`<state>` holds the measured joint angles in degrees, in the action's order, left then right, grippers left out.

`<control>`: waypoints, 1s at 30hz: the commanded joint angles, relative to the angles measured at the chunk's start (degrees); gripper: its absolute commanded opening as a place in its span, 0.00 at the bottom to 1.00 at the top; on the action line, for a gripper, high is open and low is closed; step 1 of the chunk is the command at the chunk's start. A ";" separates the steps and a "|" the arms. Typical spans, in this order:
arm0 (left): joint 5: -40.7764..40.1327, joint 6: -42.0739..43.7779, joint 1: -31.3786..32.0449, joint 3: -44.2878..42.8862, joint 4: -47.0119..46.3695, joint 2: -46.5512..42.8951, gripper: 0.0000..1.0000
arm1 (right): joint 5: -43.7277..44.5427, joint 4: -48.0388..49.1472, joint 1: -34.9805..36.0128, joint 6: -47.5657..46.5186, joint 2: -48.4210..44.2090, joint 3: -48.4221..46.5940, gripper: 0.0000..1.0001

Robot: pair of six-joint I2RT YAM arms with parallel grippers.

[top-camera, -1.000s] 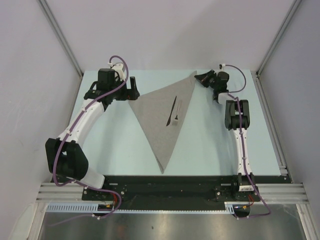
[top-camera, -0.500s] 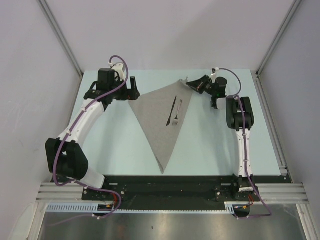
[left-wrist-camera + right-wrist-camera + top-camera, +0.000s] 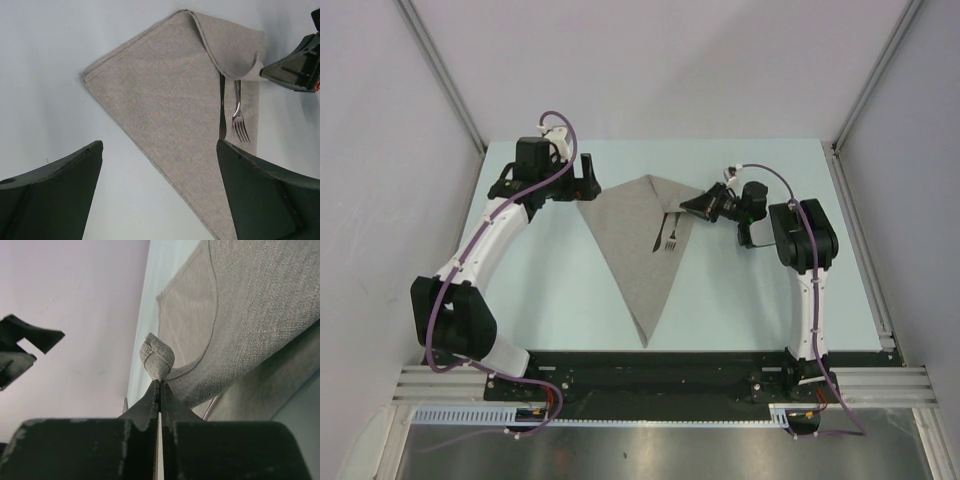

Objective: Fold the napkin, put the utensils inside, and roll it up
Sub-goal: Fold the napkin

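Where napkin (image 3: 170, 95) folds over, fork (image 3: 241, 128) partly hidden

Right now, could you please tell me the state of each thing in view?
napkin: folded to a triangle, right corner lifted over the utensil handles.
fork: lying on napkin, handle end covered.
dark utensil: lying beside fork, top covered.
left gripper: open, empty.
right gripper: shut on napkin corner.

The handle ends of the fork (image 3: 239, 119) and the dark utensil (image 3: 222, 114) are being covered by the turned-over corner of the napkin (image 3: 165, 95) — whose near tip is being cut off at the left wrist view's lower edge.
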<state>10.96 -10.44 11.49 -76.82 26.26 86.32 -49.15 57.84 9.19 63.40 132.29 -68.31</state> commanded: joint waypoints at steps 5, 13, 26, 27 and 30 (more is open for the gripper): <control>1.26 -0.20 -0.24 -1.67 -0.95 -1.16 1.00 | -2.44 7.19 1.88 0.32 -7.04 8.27 0.00; 1.08 -0.02 -0.24 -1.67 -0.95 -1.42 1.00 | -2.89 11.24 3.37 2.87 -8.45 14.08 0.00; 1.52 -0.37 -0.24 -1.67 -1.04 -1.86 1.00 | -2.80 13.08 4.61 3.05 -9.24 18.56 0.00; 1.52 -0.29 -0.24 -1.67 -1.04 -1.86 1.00 | -2.80 13.17 4.69 3.05 -9.33 18.92 0.00; 1.61 -0.37 -0.24 -1.67 -1.04 -1.86 1.00 | -2.71 13.43 4.70 3.05 -9.42 19.88 0.00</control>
<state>11.22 -10.48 11.49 -76.82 26.26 86.32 -51.07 67.48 13.65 66.43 125.91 -49.69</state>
